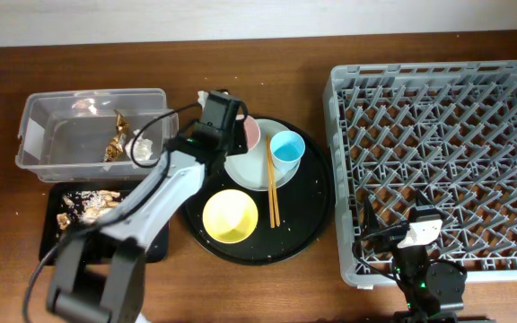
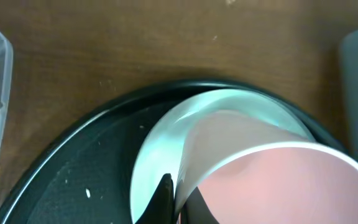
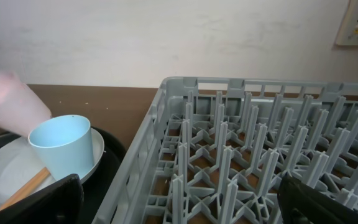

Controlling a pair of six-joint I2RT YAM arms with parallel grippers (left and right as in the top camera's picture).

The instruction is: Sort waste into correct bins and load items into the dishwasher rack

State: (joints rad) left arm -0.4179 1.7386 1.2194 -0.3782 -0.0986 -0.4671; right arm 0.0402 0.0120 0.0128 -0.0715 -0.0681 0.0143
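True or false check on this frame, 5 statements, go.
1. The dishwasher rack holds no dishes. True.
2. The yellow bowl sits in the rack. False: it is on the round black tray.
3. The left gripper is shut on the pink cup. True.
4. The right gripper grips the light-blue cup. False: it is open over the rack's corner; the cup stands on the plate.
5. The gold-foil wrapper lies in the clear box. True.

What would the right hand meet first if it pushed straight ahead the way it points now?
Probably the dishwasher rack: its upright pegs fill the space ahead of the open right hand, though depth is unclear.
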